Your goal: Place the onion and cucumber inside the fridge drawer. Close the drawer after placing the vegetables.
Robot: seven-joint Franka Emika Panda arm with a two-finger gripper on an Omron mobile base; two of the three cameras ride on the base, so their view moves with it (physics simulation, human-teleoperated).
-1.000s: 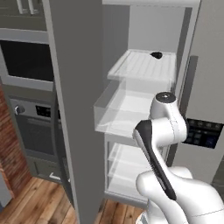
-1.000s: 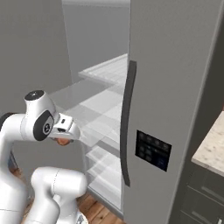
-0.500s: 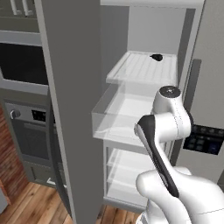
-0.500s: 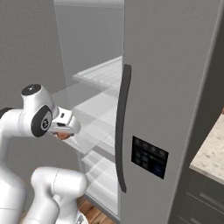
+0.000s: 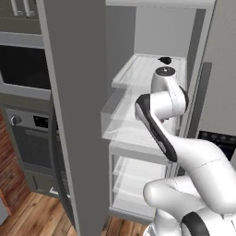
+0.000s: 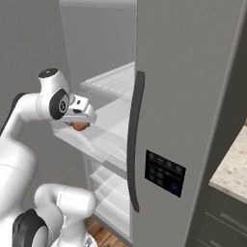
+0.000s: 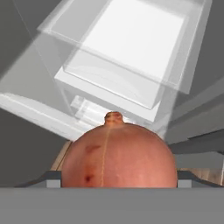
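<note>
1. Left base view: the drawer (image 5: 126, 120) stood pulled out of the fridge (image 5: 203, 69), below the shelf (image 5: 147, 69) that carried a small black object (image 5: 164, 60). The arm's upper links rose in front of the drawer.
2. Right base view: the gripper (image 6: 79, 123) hung over the drawer's near edge, an onion (image 6: 79, 126) clamped between its fingers.
3. Hand view: the onion (image 7: 116, 155) sat gripped between the tips, with the drawer's open box (image 7: 127, 65) off toward the top of the view, beyond its front panel, so the onion still had to be carried over the front before release.
</note>
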